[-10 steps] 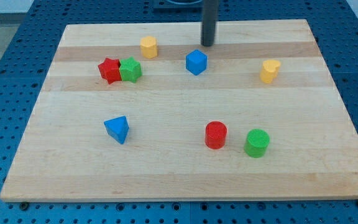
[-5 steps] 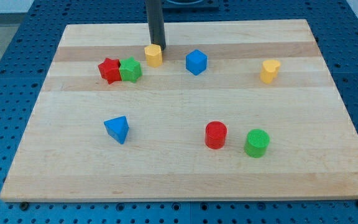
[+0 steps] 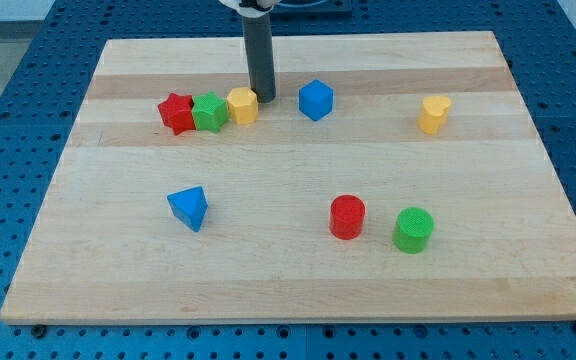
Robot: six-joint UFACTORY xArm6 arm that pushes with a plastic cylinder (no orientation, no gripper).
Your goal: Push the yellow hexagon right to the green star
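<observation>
Right beside the yellow hexagon [image 3: 242, 105], which touches the green star [image 3: 208, 112], my tip [image 3: 263, 98] stands; no jaws show.

Top-left row blocked: red star [image 3: 175, 112], green star [image 3: 208, 111], yellow hexagon [image 3: 242, 105] touching, my tip [image 3: 262, 99] alongside. Board centre open.

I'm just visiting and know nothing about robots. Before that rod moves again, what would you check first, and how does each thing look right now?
1. Yellow hexagon sits on the green star's right side: ok.
2. Hexagon and star touching: ok, no gap shows.
3. My tip is at the hexagon's upper right, close against it; actual contact: cannot tell.
4. Red star stays snug on the green star's left: ok.
5. Blue cube lies apart, to the view's right of my tip: ok.
6. Further pushing needed: probably not; backing away looks sensible.
</observation>
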